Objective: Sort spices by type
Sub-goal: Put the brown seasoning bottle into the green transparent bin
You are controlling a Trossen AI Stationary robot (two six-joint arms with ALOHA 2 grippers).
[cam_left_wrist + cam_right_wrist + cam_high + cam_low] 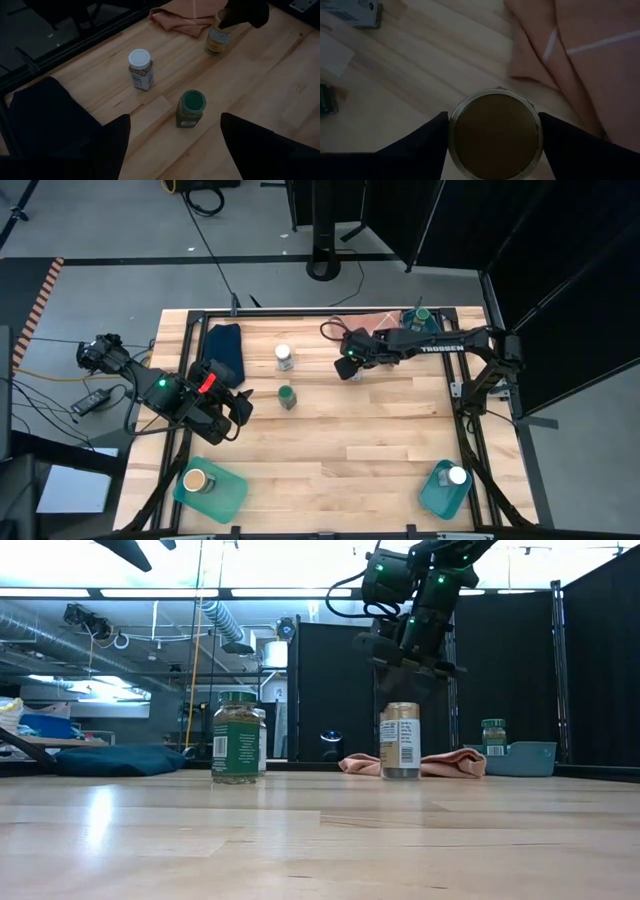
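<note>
Over the wooden table we are holding our right gripper, fingers clamped on the brown-lidded jar.

A pale wood-grain counter is seen. Green, white and tan-brown jar lids are shown. Teal bins, a navy cloth and a salmon-pink cloth are present.

1. The high view is looking straight down over the whole bench.
2. The low view is looking level across the bench from its surface, toward the room.
3. The left wrist view is looking obliquely from some way off at the green-lidded jar.
4. The right wrist view is looking steeply down, close over the tan-lidded jar, which the low view shares.
</note>
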